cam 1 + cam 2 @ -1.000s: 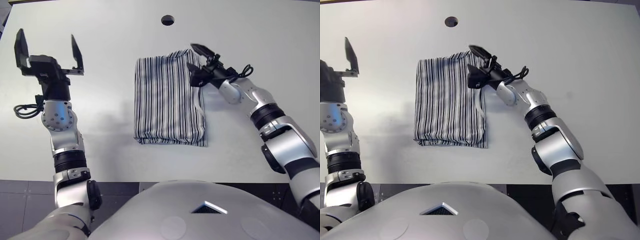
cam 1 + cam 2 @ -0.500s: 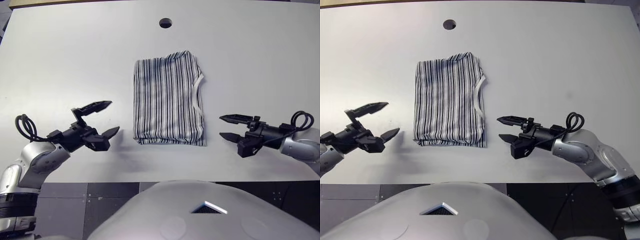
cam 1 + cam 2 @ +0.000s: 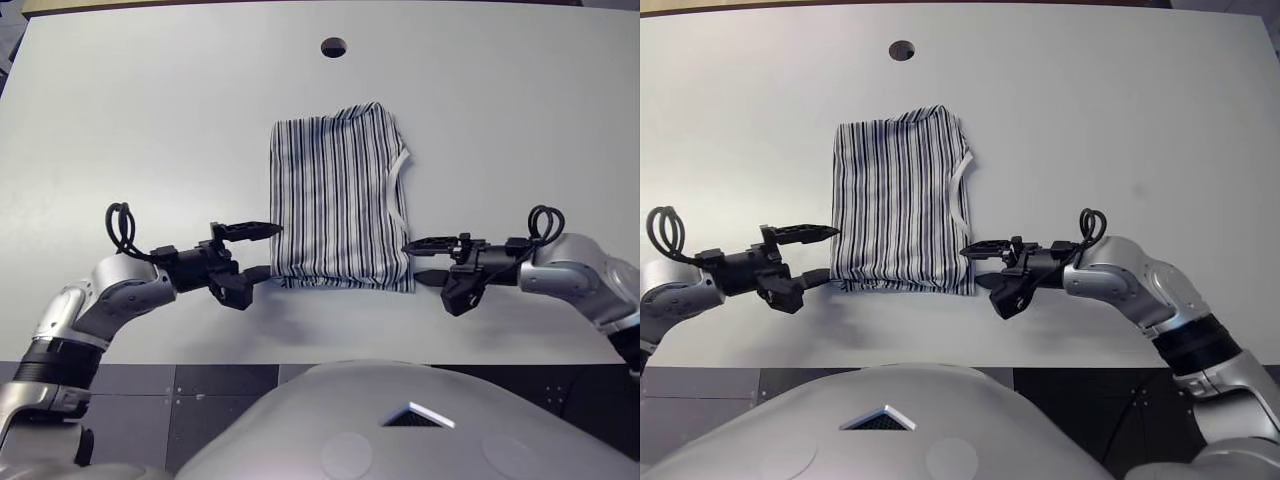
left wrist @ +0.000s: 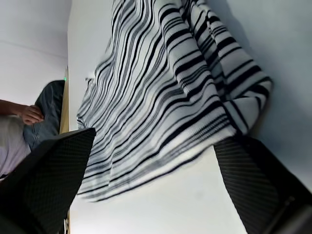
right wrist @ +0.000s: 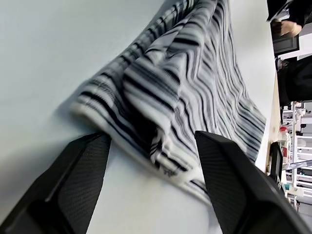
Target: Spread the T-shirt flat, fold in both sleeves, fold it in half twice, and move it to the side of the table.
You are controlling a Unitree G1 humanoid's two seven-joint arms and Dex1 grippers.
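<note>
Supporting tabletop: white, with a small hole at the far side; the T-shirt lies near its middle, well apart from any side edge.
T-shirt: striped, folded into an upright rectangle, neckline along its right edge, layers stacked loosely at the near hem.
Risk, layers: either tool may pinch only the upper plies at its corner, so the stack would likely peel open when lifted.
Risk, push: a lower finger sliding along the tabletop could shove the hem away and bunch it instead of getting under it.
Risk, skew: if one tool closes sooner or deeper than the other, the next fold would probably land crooked.
Left tool: fingers well apart, straddling the near left corner; lower finger looks to be touching the hem, nothing gripped.
Right tool: fingers apart around the near right corner, holding nothing.
</note>
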